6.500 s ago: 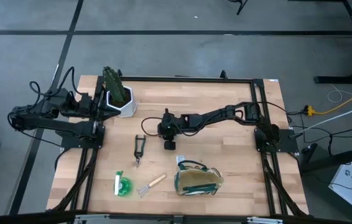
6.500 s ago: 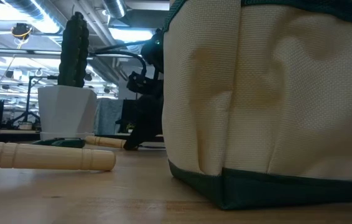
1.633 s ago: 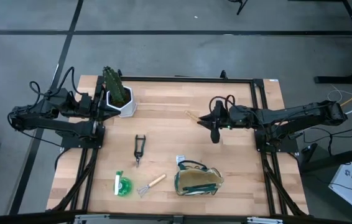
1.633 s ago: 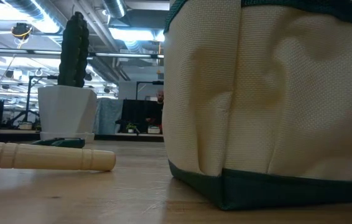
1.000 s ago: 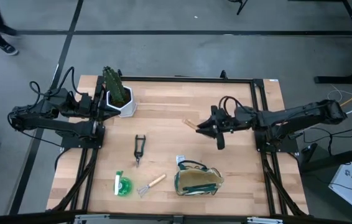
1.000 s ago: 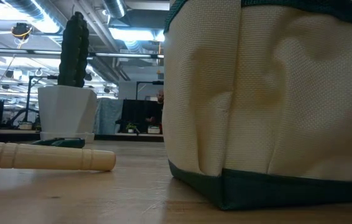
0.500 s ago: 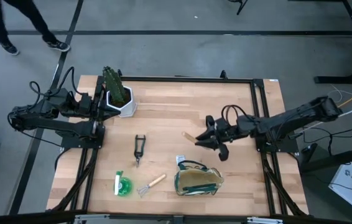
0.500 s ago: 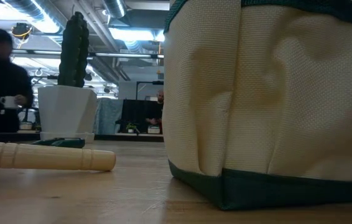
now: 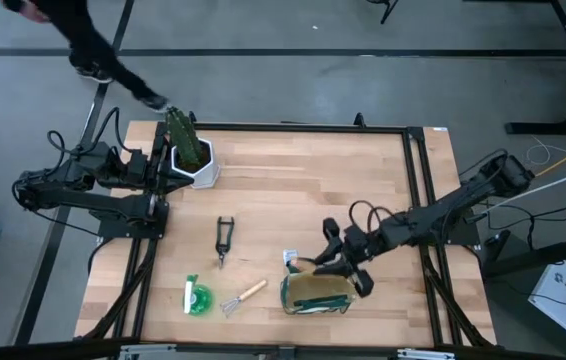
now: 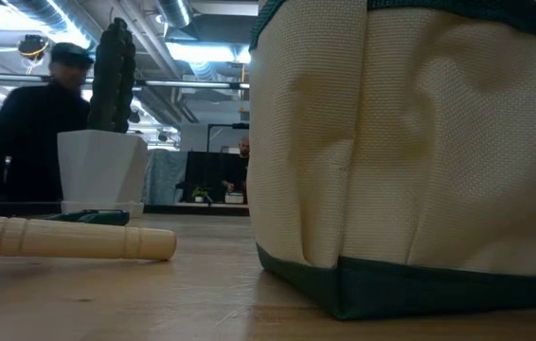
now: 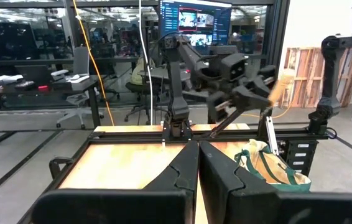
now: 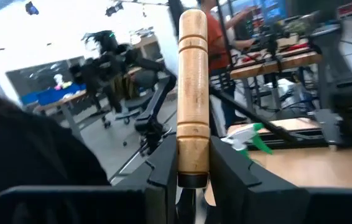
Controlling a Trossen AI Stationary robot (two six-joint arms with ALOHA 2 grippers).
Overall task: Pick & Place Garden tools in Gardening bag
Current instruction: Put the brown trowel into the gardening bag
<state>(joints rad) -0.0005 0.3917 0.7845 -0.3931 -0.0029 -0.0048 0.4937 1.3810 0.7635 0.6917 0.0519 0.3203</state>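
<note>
The tan gardening bag (image 9: 318, 292) with green trim stands near the table's front edge and fills the right of the low view (image 10: 401, 152). My right gripper (image 9: 327, 261) hovers at the bag's far rim, shut on a wooden-handled trowel (image 12: 193, 93); the blade is hidden. The mini rake (image 9: 243, 297), the bright green round item (image 9: 196, 298) and the black pruning shears (image 9: 224, 240) lie flat on the table left of the bag. My left gripper (image 9: 160, 166) waits shut at the far left, beside the plant pot. My right gripper pinches the trowel's wooden handle at its lower end (image 12: 192, 169), just above the dark collar, between its two fingers. The handle runs along the fingers and sticks out past their tips (image 9: 300, 266). It is held about level, clear of the table, over the bag's far rim.
A white pot with a green plant (image 9: 191, 160) stands at the far left corner. A black frame runs along the table's far and right sides (image 9: 413, 150). Bare wood lies in the middle of the table (image 9: 293, 190). A person walks beyond the far left edge (image 9: 83, 35).
My right gripper has swung from the table's middle right toward the near edge and the bag, turning as it went, still shut on the trowel. The handle's free end now reaches over the bag's far rim. A person has walked past behind the table.
</note>
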